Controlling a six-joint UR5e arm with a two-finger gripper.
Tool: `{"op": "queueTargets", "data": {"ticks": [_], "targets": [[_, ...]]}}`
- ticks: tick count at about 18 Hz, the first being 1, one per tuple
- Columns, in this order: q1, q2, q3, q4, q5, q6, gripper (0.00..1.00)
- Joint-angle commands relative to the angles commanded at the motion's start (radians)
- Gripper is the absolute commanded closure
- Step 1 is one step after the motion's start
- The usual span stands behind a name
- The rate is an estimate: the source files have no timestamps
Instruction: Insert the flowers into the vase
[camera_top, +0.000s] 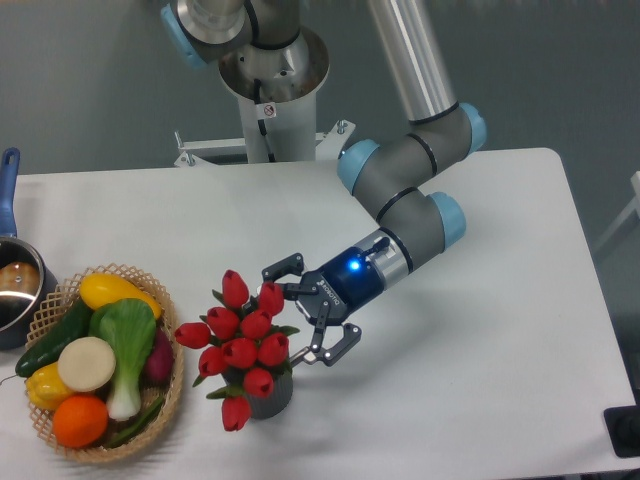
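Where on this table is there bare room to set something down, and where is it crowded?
Bare: the right side of the table, beyond the gripper and arm, and the back strip in front of the robot base. Crowded: the front left, where the basket of vegetables, the pot and the vase with flowers sit close together.

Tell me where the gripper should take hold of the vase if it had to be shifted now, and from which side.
Grip the vase low on its bare ribbed wall, coming in level from its right side, where the open gripper already sits. The flowers spread wider than the rim and cover the top, so a grasp from above looks blocked, and the basket crowds the left.
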Motion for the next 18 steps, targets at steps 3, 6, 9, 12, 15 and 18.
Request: {"op": "queueTargets", "data": {"ticks": [3, 6, 9, 12, 15, 18], "targets": [[0.069, 0.067, -0.029, -0.005, 0.034, -0.008, 0.0], [0.117, 0.142, -0.057, -0.005, 0.15, -0.003, 0.0], [0.17, 0.245, -0.035, -0.003, 0.432, -0.002, 0.0], [0.186, 0.297, 0.018, -0.002, 0.586, -0.008, 0.0], [0.235, 0.408, 0.031, -0.011, 0.89, -0.015, 0.0], [0.256, 0.454, 0.021, -0.018, 1.113, -0.011, 0.0]]}}
